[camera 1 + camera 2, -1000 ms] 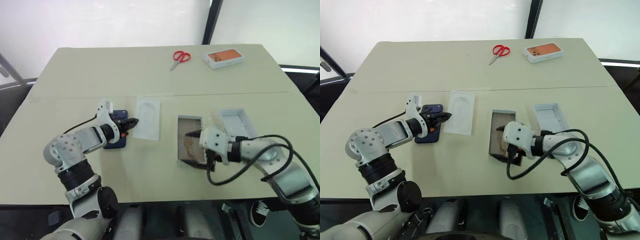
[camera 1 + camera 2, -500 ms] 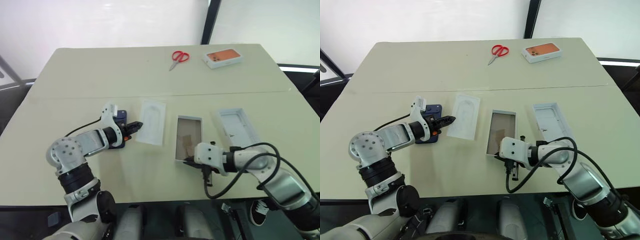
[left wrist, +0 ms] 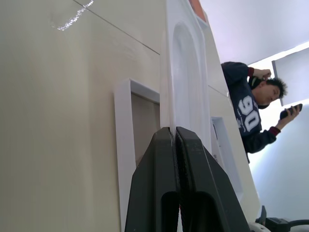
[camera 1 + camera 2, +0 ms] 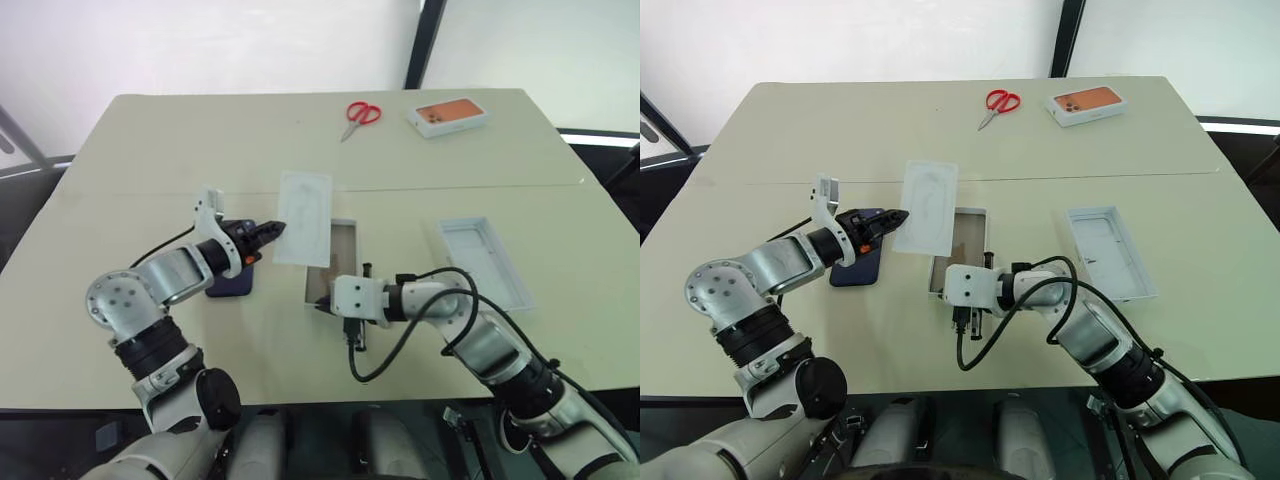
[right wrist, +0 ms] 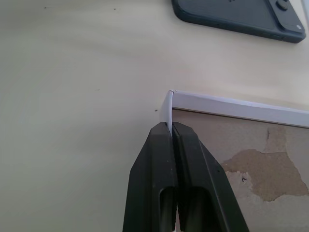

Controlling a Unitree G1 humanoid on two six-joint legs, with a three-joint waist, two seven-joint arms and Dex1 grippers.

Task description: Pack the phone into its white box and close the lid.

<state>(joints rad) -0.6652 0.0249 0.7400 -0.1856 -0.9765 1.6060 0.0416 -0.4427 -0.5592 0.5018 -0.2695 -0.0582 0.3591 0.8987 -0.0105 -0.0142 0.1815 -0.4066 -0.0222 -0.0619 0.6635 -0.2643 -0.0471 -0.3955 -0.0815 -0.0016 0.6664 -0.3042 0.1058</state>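
Head stereo pair looks forward and down over the whole beige table [image 4: 150, 140] from above — both eyes share the same tabletop, the right eye offset slightly sideways. Left wrist camera sits very close and low, sighting along its own two fingers [image 3: 159, 193] across the white insert tray [image 3: 186, 87] and the white box [image 3: 123, 145] toward a person [image 3: 251, 111] beyond the table's far edge. Right wrist camera looks down at close range on a corner of the white box, with the phone [image 5: 241, 17] past it — box shared with both the head views and the other wrist view.
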